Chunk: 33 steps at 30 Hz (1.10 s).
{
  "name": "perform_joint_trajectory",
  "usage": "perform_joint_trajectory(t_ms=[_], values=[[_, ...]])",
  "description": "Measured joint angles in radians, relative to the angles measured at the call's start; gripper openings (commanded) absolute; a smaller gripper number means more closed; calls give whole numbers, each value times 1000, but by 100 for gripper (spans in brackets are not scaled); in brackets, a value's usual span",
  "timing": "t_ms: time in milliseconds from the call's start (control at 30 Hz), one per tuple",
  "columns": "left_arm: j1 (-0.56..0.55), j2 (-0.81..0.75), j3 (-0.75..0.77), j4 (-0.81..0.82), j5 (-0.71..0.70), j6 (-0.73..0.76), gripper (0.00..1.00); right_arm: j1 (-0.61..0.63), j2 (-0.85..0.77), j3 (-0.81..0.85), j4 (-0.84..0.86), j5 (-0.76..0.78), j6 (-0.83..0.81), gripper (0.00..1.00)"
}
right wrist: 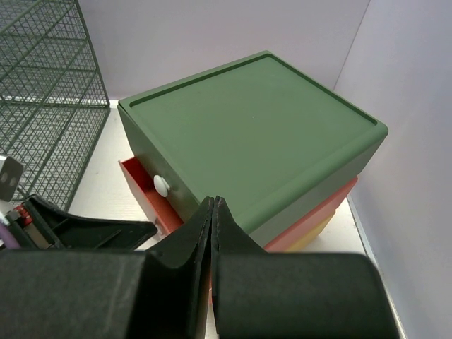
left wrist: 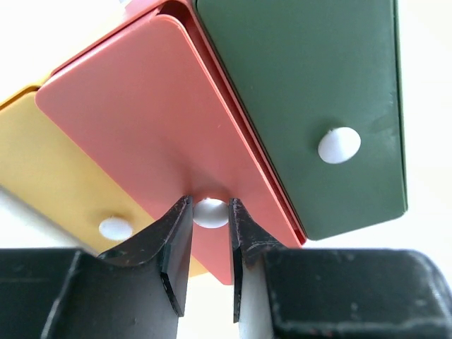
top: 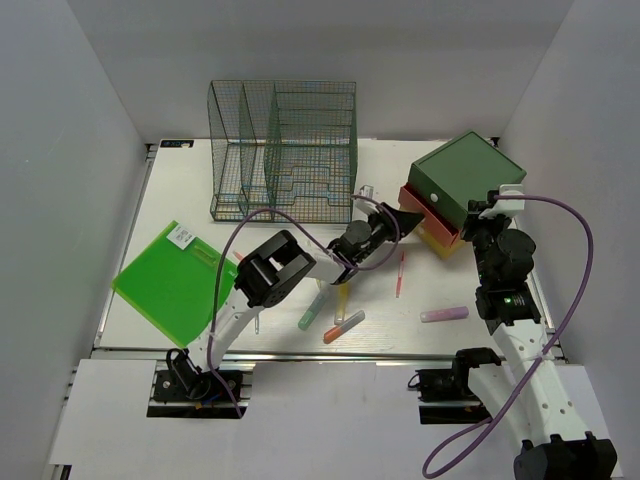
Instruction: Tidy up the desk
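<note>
The white desk (top: 180, 190) carries a stacked drawer box (top: 465, 180) with a green top at the back right. Its red middle drawer (top: 415, 205) is pulled out a little. My left gripper (top: 405, 218) is shut on that drawer's white knob (left wrist: 210, 212), one finger on each side of it; in the left wrist view the gripper (left wrist: 210, 215) faces the red drawer front (left wrist: 155, 120). My right gripper (right wrist: 214, 212) is shut and empty, just above the near edge of the box's green top (right wrist: 261, 120); it also shows in the top view (top: 482, 215).
A green wire-mesh rack (top: 285, 150) stands at the back. A green folder (top: 175, 280) lies at the left. Near the front lie a green marker (top: 311, 312), an orange pen (top: 343, 327), a red pen (top: 401, 272) and a pink marker (top: 444, 314).
</note>
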Motion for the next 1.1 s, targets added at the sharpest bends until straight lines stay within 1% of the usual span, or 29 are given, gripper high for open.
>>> perform_joint_trajectory(t_ms=[200, 300, 333, 367, 433, 467, 533, 567, 633, 667, 733, 767, 867, 1000, 1033, 1100], values=[[0, -65, -116, 36, 0, -3, 22, -1, 0, -1, 0, -1, -1, 0], [0, -109, -181, 41, 0, 1, 24, -2, 2, -1, 0, -3, -2, 0], [0, -124, -201, 42, 0, 3, 27, -2, 2, -2, 1, -4, -2, 0], [0, -136, -216, 40, 0, 3, 42, -4, 2, -2, 1, -6, -3, 0], [0, -156, -239, 34, 0, 9, 55, -7, 3, -2, 1, -12, -3, 0], [0, -161, -245, 31, -1, 11, 62, -8, 4, -2, 1, -17, -3, 11], [0, -169, -252, 20, -1, 11, 64, -13, 7, -2, 0, -37, -7, 22], [0, -171, -254, 15, -1, 11, 66, -14, 8, -3, -1, -48, -9, 32], [0, -176, -256, 3, -1, 11, 67, -19, 8, -4, -2, -84, -19, 42], [0, -182, -256, -12, 0, 13, 67, -21, 8, -4, -3, -101, -26, 51], [0, -199, -261, -39, 1, 18, 67, -26, 8, -5, -10, -148, -35, 57], [0, -213, -266, -54, 4, 24, 67, -28, 8, -5, -16, -170, -40, 61], [0, -287, -304, -125, 5, 48, 67, -30, 13, -6, -32, -241, -56, 63], [-11, -464, -372, -293, -12, 89, 63, -34, 27, -6, -54, -325, -67, 63], [-16, -525, -389, -351, -23, 101, 53, -35, 29, -6, -60, -346, -68, 61], [-27, -632, -420, -445, -43, 124, 40, -34, 32, -6, -74, -387, -77, 55]])
